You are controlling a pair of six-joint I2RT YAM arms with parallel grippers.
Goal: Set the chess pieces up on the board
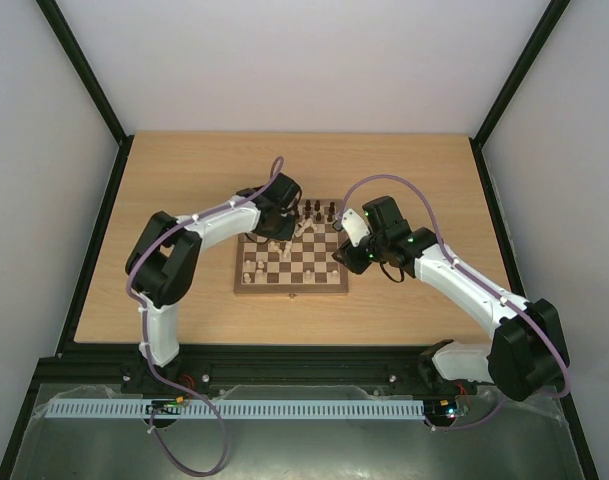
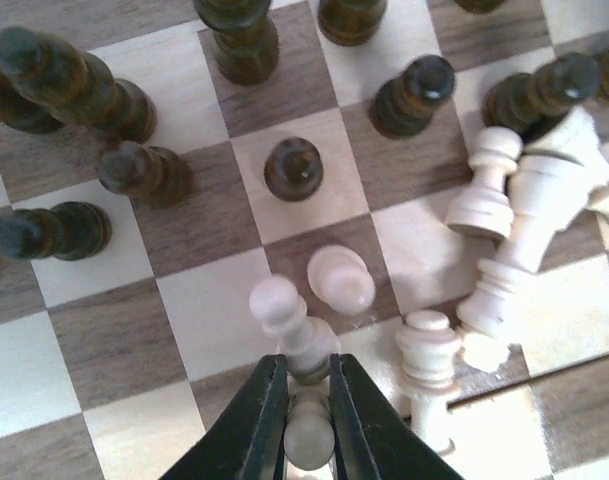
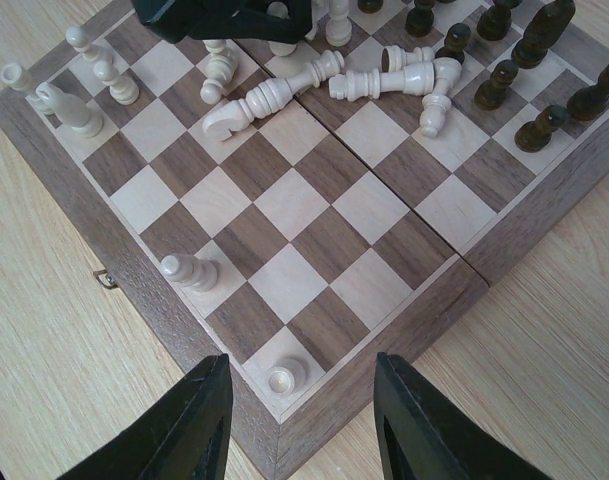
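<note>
The board [image 1: 304, 280] lies in the middle of the table. Dark chess pieces [image 2: 293, 168] stand along its far side, and several cream pieces [image 3: 384, 82] lie toppled near the middle of that side. My left gripper [image 2: 307, 365] is shut on a cream pawn [image 2: 289, 318], which is upright between the black fingers [image 2: 254, 420]. Another cream pawn [image 2: 340, 279] stands just beyond it. My right gripper [image 3: 302, 362] hangs open above the board's corner, where a lone cream rook [image 3: 287, 376] stands on the corner square.
More cream pieces [image 3: 79, 105] stand along the board's left edge in the right wrist view, and one [image 3: 189, 271] stands two squares from the corner rook. A small brass latch [image 3: 104, 278] sticks out of the board's frame. Bare tabletop [image 1: 184, 180] surrounds the board.
</note>
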